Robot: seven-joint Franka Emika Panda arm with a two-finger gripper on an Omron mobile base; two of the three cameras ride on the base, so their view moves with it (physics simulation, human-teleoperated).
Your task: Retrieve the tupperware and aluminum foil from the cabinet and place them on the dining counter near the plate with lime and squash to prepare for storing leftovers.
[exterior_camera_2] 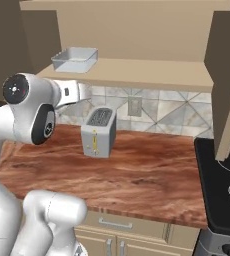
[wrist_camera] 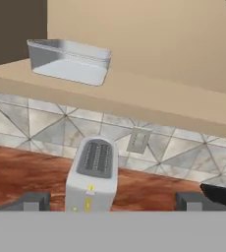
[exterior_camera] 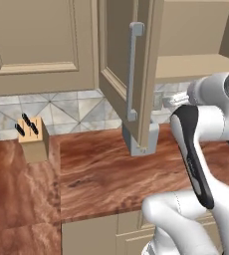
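Note:
The cabinet [exterior_camera_2: 137, 75] stands open, and its door [exterior_camera: 149, 74] with the grey bar handle [exterior_camera: 133, 69] swings out over the worktop. On the left end of its lower shelf sits the tupperware [exterior_camera_2: 76, 60], a shallow pale container, seen up and to the left in the hand view [wrist_camera: 68, 61]. My gripper [wrist_camera: 112, 202] is open with nothing between its fingertips [wrist_camera: 34, 201], below the shelf and well short of the container. The aluminum foil, dining counter, plate, lime and squash are out of view.
A silver toaster [exterior_camera_2: 99, 132] stands on the reddish wood worktop [exterior_camera_2: 137, 180] right below the shelf, straight ahead of the hand [wrist_camera: 93, 174]. A knife block [exterior_camera: 33, 137] sits at the back wall, on the left. A black stove [exterior_camera_2: 222, 190] borders the right, under the other open door [exterior_camera_2: 227, 85].

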